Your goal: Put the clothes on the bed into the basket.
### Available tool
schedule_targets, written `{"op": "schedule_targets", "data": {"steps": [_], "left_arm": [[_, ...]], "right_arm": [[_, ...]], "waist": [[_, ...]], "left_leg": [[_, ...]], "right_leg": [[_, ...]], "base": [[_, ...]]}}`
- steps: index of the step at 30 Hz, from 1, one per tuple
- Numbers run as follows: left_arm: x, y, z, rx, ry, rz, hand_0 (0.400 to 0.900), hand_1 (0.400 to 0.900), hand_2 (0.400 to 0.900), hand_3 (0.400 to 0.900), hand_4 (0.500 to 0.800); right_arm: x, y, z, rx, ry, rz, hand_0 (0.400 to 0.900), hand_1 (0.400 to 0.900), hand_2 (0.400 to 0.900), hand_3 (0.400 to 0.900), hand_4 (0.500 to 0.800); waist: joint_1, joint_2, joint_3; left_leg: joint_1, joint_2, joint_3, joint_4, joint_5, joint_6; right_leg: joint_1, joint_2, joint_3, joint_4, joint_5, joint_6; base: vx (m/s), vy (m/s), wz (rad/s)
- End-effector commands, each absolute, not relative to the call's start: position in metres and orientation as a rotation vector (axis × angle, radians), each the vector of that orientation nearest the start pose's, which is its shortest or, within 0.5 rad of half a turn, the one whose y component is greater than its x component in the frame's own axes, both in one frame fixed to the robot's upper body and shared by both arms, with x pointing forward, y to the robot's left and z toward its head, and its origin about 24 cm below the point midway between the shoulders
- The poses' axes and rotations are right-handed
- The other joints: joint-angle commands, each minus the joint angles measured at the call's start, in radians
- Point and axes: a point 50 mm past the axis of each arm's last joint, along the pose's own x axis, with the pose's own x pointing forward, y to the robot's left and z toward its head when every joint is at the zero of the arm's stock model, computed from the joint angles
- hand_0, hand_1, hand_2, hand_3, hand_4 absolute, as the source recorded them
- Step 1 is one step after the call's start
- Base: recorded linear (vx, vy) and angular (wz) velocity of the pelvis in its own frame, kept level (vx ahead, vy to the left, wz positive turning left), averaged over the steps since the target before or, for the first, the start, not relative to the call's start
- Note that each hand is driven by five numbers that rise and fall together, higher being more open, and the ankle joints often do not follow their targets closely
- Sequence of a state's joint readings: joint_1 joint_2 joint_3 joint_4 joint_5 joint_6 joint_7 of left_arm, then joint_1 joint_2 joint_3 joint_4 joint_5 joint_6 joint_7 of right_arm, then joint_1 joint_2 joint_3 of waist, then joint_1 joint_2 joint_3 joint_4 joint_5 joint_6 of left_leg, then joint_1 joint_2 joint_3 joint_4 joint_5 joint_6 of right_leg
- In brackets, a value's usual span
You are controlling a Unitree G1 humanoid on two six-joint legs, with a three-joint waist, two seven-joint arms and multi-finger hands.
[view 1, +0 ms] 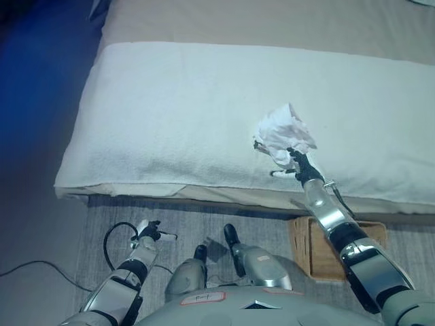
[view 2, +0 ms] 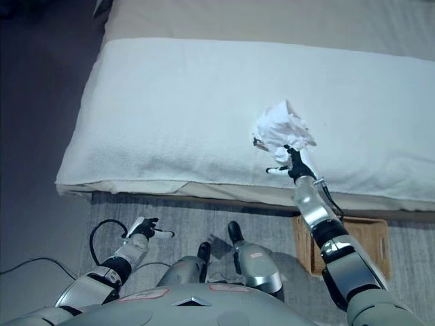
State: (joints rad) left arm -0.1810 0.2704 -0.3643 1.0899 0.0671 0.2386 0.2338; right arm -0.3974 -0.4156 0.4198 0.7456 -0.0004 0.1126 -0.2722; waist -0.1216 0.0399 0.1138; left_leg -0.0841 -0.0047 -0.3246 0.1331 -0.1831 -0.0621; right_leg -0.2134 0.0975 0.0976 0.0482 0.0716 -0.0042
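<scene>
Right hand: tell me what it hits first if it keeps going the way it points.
The right hand points up across the bed and already meets the crumpled white garment, fingers spread at its lower edge. Beyond that lies only bare white bedding, though depth is hard to judge.

I see my two silver-grey arms, jointed with dark bands. My right hand (view 1: 300,165) and left hand (view 1: 149,231) are dark, with white covers on some fingers (view 1: 279,172). Smooth grey shells curve over both forearms.
</scene>
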Motion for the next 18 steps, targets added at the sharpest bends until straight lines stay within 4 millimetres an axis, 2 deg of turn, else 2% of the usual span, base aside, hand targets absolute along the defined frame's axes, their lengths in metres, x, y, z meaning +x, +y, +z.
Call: {"op": "schedule_targets", "data": {"steps": [1, 4, 10, 18], "left_arm": [[0.197, 0.242, -0.116, 0.757, 0.993, 0.136, 0.900, 0.900, 0.900, 0.900, 0.800], [0.197, 0.245, -0.115, 0.751, 0.998, 0.154, 0.900, 0.900, 0.900, 0.900, 0.800], [0.195, 0.252, -0.114, 0.748, 1.002, 0.192, 0.900, 0.900, 0.900, 0.900, 0.800], [0.201, 0.259, -0.109, 0.759, 0.992, 0.227, 0.900, 0.900, 0.900, 0.900, 0.800]], "right_arm": [[0.348, -0.211, 0.044, -0.605, 0.196, -0.220, 0.900, 0.900, 0.900, 0.900, 0.800], [0.356, -0.209, 0.054, -0.601, 0.175, -0.242, 0.900, 0.900, 0.900, 0.900, 0.800], [0.371, -0.215, 0.072, -0.659, 0.166, -0.288, 0.900, 0.900, 0.900, 0.900, 0.800], [0.377, -0.221, 0.070, -0.827, 0.243, -0.277, 0.900, 0.900, 0.900, 0.900, 0.800]], "waist": [[0.027, 0.035, -0.013], [0.041, 0.041, -0.023], [0.062, 0.044, -0.034], [0.077, 0.056, -0.027]], "left_leg": [[0.267, 0.043, 0.035, -0.220, 0.224, 0.003], [0.261, 0.057, 0.033, -0.220, 0.254, -0.004], [0.246, 0.081, 0.031, -0.211, 0.314, -0.018], [0.226, 0.093, 0.040, -0.195, 0.363, -0.027]], "right_leg": [[-0.145, 0.028, 0.037, -0.004, 0.051, 0.061], [-0.153, 0.038, 0.034, 0.000, 0.040, 0.051], [-0.159, 0.052, 0.019, 0.009, 0.013, 0.037], [-0.166, 0.066, 0.011, 0.000, 0.002, 0.027]], "base": [[0.15, -0.059, 0.09], [0.14, -0.047, 0.06], [0.12, -0.059, 0.08], [0.07, -0.047, -0.05]]}}
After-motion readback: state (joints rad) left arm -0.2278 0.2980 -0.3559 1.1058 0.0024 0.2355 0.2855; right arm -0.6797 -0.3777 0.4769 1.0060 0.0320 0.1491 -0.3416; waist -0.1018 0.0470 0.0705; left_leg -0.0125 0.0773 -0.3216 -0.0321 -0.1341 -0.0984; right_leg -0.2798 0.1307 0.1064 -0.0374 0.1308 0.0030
